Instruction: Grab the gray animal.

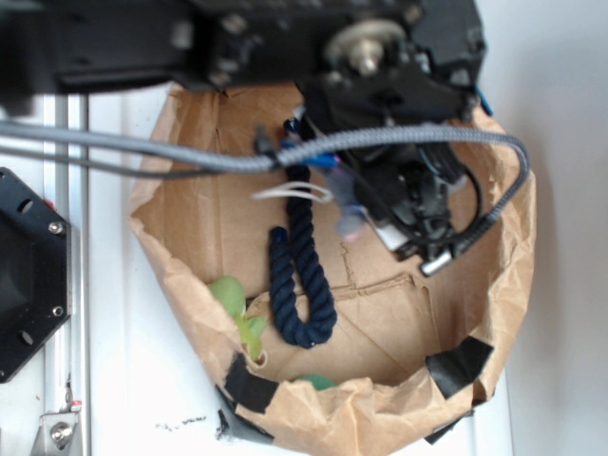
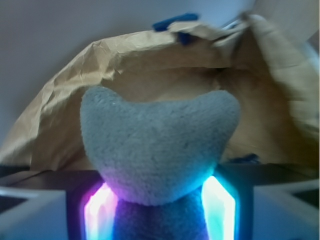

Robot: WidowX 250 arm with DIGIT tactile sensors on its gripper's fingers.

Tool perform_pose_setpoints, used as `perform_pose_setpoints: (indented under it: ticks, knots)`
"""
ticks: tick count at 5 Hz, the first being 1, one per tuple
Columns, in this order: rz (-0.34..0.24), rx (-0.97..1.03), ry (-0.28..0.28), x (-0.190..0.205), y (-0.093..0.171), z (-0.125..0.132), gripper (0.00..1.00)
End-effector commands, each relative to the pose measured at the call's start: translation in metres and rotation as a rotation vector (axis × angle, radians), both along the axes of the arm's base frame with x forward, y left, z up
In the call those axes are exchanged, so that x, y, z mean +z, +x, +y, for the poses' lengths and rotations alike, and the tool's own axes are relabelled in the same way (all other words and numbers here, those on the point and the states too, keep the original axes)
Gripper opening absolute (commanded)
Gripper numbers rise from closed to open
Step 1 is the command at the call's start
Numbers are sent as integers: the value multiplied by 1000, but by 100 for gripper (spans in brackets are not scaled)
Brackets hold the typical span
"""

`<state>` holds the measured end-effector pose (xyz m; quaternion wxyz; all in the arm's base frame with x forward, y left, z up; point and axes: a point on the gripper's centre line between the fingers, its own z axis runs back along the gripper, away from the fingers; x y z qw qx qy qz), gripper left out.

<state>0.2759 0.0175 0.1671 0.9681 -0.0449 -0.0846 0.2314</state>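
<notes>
Exterior view: brown paper bag (image 1: 180, 204) with rolled rim lying open on a white surface (image 1: 133, 399); black tape patches (image 1: 459, 365) on its near rim. Robot arm (image 1: 399, 142) reaches in from the far side and hides the far right part of the bag interior. Gray braided cable (image 1: 171, 147) crosses from the left edge to the arm and loops round its right side.

Inside the bag: navy blue twisted rope (image 1: 296, 275), bent into a U, lying left of centre; a thin white cord (image 1: 290, 193) at its far end. Lime-green soft toy (image 1: 233, 299) at the near left wall, just beside the rope's bend. A small green bit (image 1: 318, 382) at the near rim. Black mounting block (image 1: 24, 275) with screws at the left edge, outside the bag.

Wrist view: gray animal (image 2: 157, 150) fills the centre, a broad fin-shaped flap standing up between the two lit pads (image 2: 217, 210), pink-purple glow on the left, cyan on the right. Gripper (image 2: 159, 212) is clamped on the toy; both pads press against its narrow lower part. Crumpled bag wall arches behind. Blue scraps (image 2: 175, 22) show above the bag edge.

In the exterior view the toy is masked by the arm, only a blurred bluish-gray patch below the wrist.

No brands, labels or legible writing.
</notes>
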Motion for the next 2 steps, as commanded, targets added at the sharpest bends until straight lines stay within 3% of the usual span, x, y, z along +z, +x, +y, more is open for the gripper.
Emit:
perform_pose_setpoints:
  ticks: [1,2]
  knots:
    - [-40,-71,40,45,-23,9,0]
    - [-69,-47,22,45,-20,8,0]
